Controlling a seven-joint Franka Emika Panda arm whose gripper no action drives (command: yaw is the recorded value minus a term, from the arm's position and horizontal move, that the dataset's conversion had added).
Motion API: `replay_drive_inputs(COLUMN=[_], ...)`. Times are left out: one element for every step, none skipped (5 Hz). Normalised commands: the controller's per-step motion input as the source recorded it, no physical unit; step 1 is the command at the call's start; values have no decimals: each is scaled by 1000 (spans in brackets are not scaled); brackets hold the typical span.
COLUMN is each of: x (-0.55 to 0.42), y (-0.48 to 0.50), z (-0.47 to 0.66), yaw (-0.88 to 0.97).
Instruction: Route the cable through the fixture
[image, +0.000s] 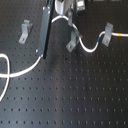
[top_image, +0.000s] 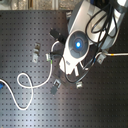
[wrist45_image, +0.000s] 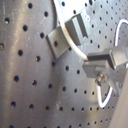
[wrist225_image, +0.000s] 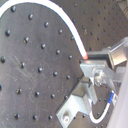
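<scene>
Clamped on the white cable, the gripper holds it just above a metal fixture on the black perforated table. In the first exterior view the cable snakes past the middle fixture toward a right fixture, while a left fixture stands well apart. Its free end loops at the first exterior view's left.
</scene>
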Motion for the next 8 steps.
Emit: replay_drive_inputs(x=[41, 55, 73, 90, 103, 30, -94, -41], y=[22, 56, 148, 411, 311, -21, -129, -50], z=[-534, -363, 1, 16, 1, 76, 136, 109], yaw=[-269, -254, -69, 314, 591, 0, 394, 91])
